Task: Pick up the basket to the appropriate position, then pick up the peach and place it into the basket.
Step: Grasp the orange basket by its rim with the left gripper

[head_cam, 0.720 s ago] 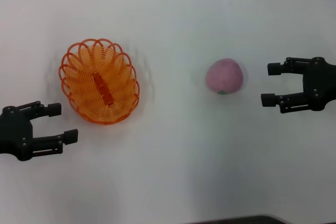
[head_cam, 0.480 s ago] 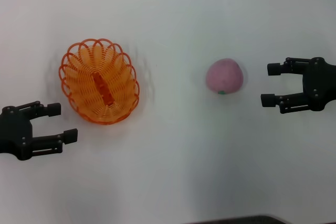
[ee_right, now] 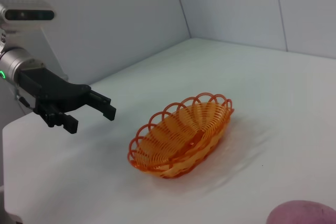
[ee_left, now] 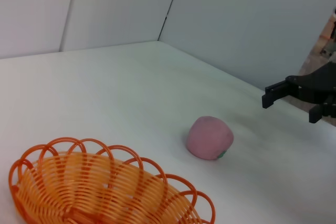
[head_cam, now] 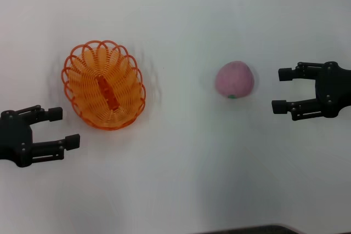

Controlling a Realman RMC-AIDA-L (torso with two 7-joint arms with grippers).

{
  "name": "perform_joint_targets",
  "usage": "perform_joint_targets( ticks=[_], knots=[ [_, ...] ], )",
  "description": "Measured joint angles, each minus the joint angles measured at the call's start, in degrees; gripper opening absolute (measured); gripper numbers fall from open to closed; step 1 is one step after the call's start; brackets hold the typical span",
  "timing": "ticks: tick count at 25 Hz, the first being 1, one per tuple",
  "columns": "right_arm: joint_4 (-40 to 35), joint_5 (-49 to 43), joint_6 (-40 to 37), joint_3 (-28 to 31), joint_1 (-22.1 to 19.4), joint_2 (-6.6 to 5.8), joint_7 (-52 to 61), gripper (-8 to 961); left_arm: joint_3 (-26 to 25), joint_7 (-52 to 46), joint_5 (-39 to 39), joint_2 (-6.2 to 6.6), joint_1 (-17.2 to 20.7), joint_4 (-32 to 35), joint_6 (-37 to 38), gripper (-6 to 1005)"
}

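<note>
The orange openwork basket [head_cam: 104, 85] rests empty on the white table at the left; it also shows in the left wrist view [ee_left: 100, 187] and the right wrist view [ee_right: 182, 135]. The pink peach [head_cam: 235, 79] lies right of centre, apart from the basket, with a small green spot on its near side. My left gripper [head_cam: 62, 128] stands open near the basket's near-left rim, not touching it. My right gripper [head_cam: 282, 89] is open just right of the peach, with a gap between them. Nothing sits between either pair of fingers.
The white table [head_cam: 181, 179] stretches between the basket and the peach. Pale walls close off the table's far sides in both wrist views. A dark edge runs along the table's near side.
Both grippers have hardly moved. The basket and the peach have stayed put.
</note>
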Motion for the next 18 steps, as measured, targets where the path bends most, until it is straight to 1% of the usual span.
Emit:
perform_joint_targets(
  ticks=[4,7,10,14,18],
  knots=[
    [0.0,-0.1,0.0,0.0,0.1,0.00,0.1,945,0.0,-2.8,-0.5,-0.01,-0.6,1.5,1.8,854],
    [-0.1,-0.1,0.0,0.0,0.4,-0.01,0.3,945,-0.2,-6.5,-1.3,-0.16,-1.7,4.6,4.1,854],
    [-0.1,-0.1,0.0,0.0,0.7,-0.01,0.4,945,-1.7,-8.9,-4.0,-0.08,-3.6,6.4,6.8,855],
    [-0.1,-0.1,0.0,0.0,1.1,0.15,0.3,944,-3.6,-13.8,-7.4,1.21,-7.6,6.7,8.9,855],
    [-0.1,-0.1,0.0,0.0,1.6,0.33,0.2,944,-3.2,-22.2,-7.6,3.00,-12.3,8.2,7.7,855]
  ],
)
